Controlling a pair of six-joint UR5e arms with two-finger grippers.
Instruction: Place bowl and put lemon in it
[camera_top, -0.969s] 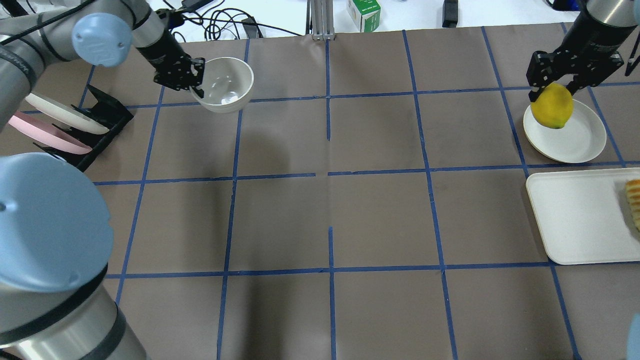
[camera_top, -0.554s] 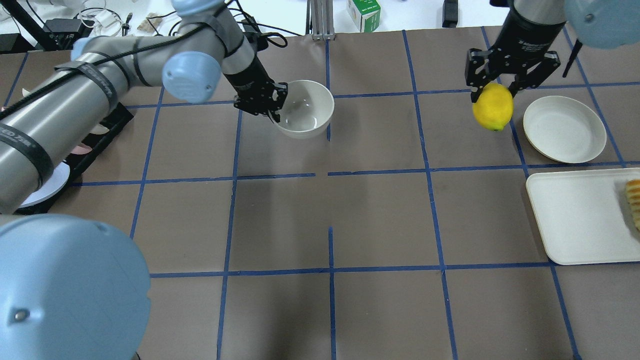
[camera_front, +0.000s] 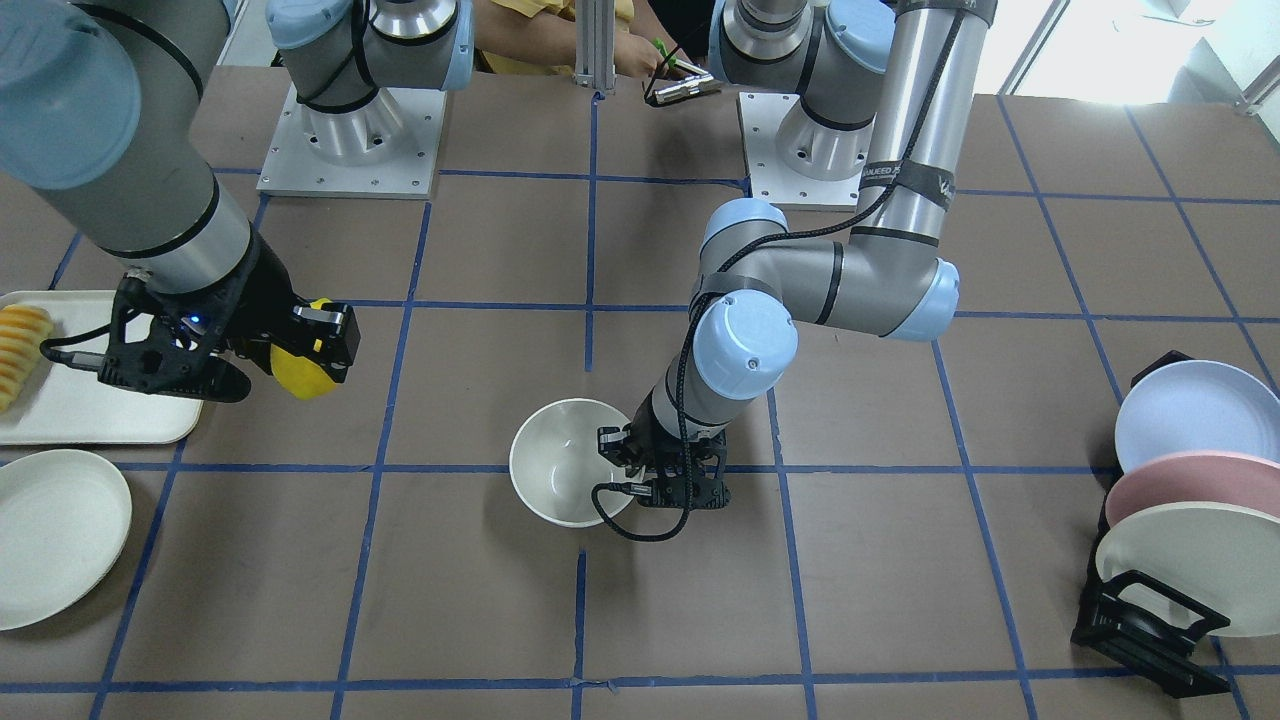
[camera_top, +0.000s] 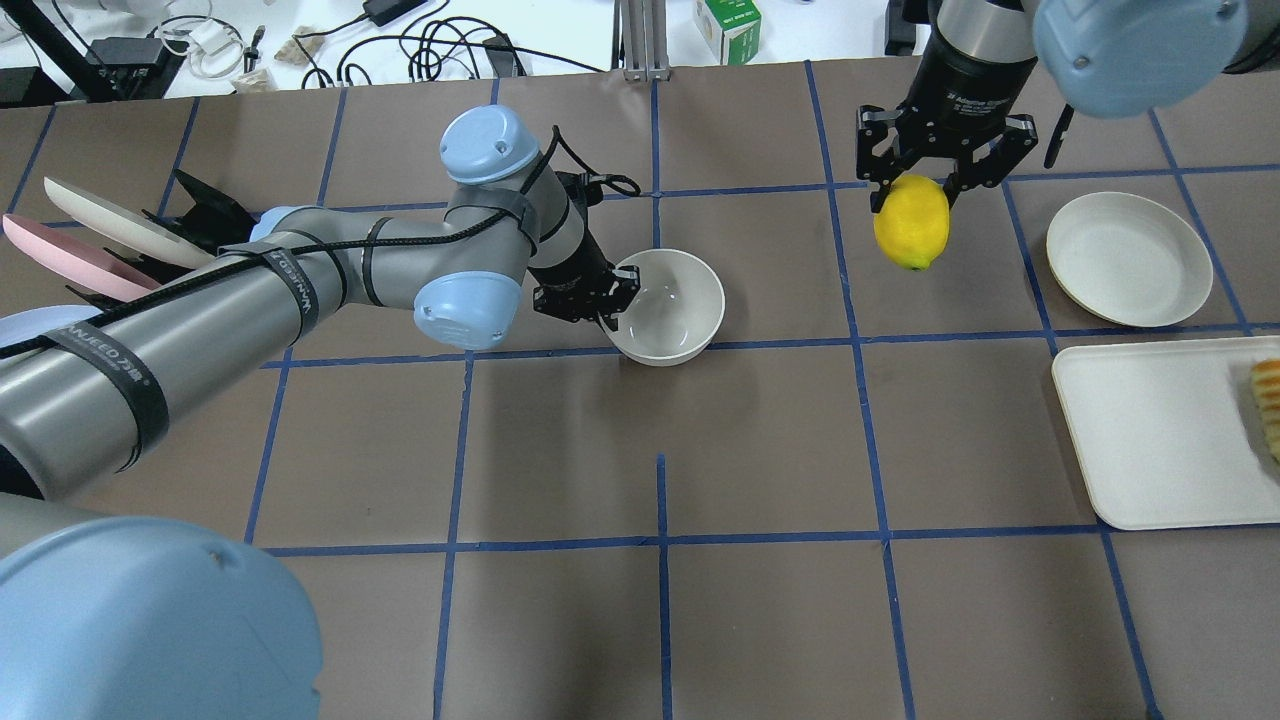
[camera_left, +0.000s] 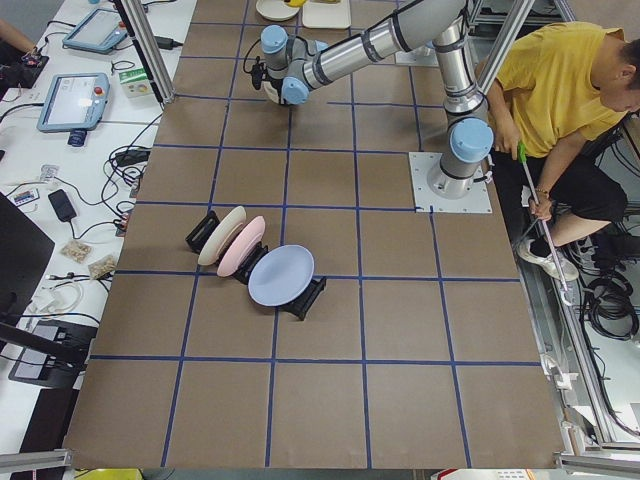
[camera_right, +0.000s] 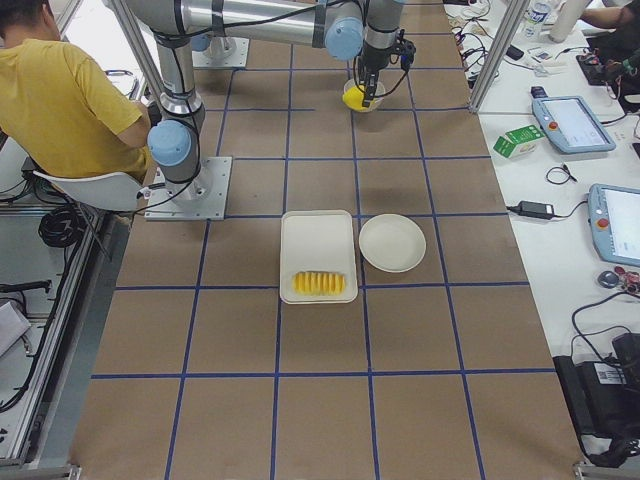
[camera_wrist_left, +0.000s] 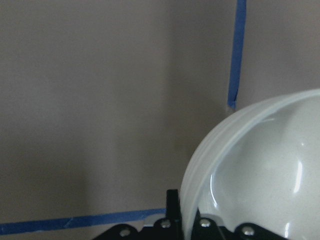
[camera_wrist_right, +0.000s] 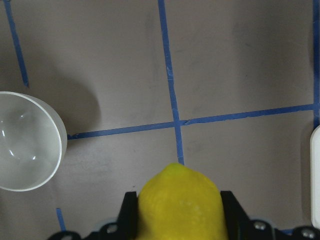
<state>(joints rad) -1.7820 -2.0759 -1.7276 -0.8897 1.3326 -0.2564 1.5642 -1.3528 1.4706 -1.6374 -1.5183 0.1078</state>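
The off-white bowl (camera_top: 668, 306) is near the table's middle, just left of the centre line. My left gripper (camera_top: 603, 299) is shut on its left rim, one finger inside. I cannot tell if the bowl touches the table. It also shows in the front view (camera_front: 558, 476), with the left gripper (camera_front: 640, 468) beside it, and in the left wrist view (camera_wrist_left: 265, 170). My right gripper (camera_top: 915, 196) is shut on the yellow lemon (camera_top: 911, 223) and holds it in the air to the right of the bowl. The right wrist view shows the lemon (camera_wrist_right: 180, 205) and the bowl (camera_wrist_right: 25, 150).
A flat off-white plate (camera_top: 1128, 258) lies at the far right. A white tray (camera_top: 1150, 440) with sliced food (camera_top: 1268, 400) is nearer the robot. A black rack with upright plates (camera_top: 100, 250) stands at the far left. A green box (camera_top: 727, 27) sits beyond the table's far edge.
My left arm has carried the bowl from the far left towards the table's middle. My right arm has carried the lemon left, off the flat plate.
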